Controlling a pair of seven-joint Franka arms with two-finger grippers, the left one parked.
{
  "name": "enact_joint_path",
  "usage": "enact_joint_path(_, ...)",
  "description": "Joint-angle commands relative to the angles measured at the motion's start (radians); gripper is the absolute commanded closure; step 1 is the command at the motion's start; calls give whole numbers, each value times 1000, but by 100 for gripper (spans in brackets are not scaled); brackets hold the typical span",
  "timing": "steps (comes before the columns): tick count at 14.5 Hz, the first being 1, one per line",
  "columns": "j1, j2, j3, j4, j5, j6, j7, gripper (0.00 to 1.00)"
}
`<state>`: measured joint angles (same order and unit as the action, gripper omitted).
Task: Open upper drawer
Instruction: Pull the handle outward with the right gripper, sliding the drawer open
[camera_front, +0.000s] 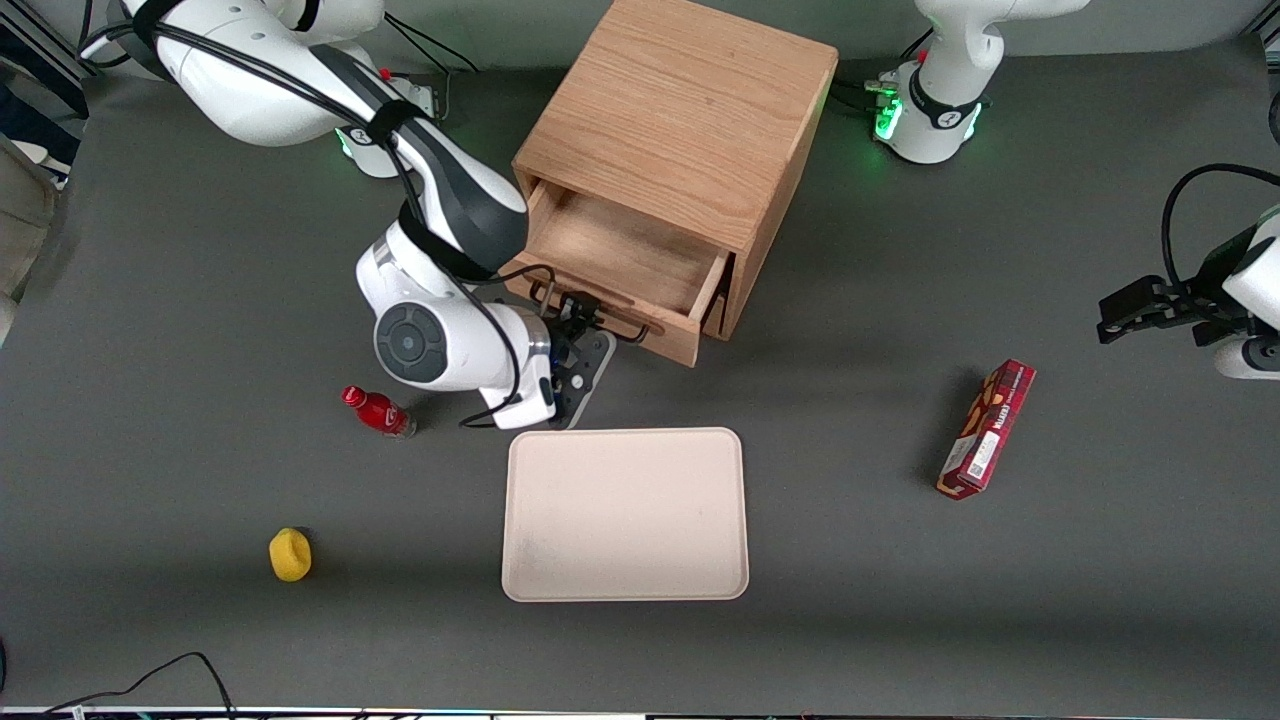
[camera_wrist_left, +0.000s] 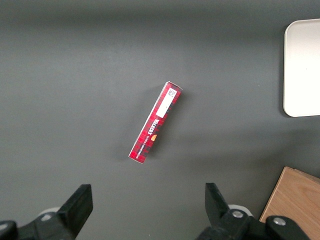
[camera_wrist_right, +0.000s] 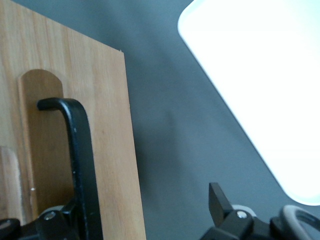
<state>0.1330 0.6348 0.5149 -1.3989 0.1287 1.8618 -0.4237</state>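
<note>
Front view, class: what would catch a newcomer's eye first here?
The oak cabinet stands out, its upper drawer pulled out and showing an empty tray. The gripper sits at that drawer's black handle. Nearer the camera lies a pale tray, with a red box toward the parked arm's end.

Upper drawer (camera_front: 628, 262) pulled out of oak cabinet (camera_front: 680, 120), tool (camera_front: 583, 318) at its black handle (camera_front: 592, 312).

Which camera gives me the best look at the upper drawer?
Front view: the upper drawer shows pulled out, its tray bare, with the gripper at its handle. The right wrist view shows only its front panel and black handle close up. The left wrist view shows none of it.
</note>
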Motion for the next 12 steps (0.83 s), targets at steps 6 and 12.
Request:
enact_joint_path(6, 7, 49, -94, 127, -47, -23, -171, 0)
enact_joint_path(12, -16, 140, -116, 403, -28, -134, -220, 0)
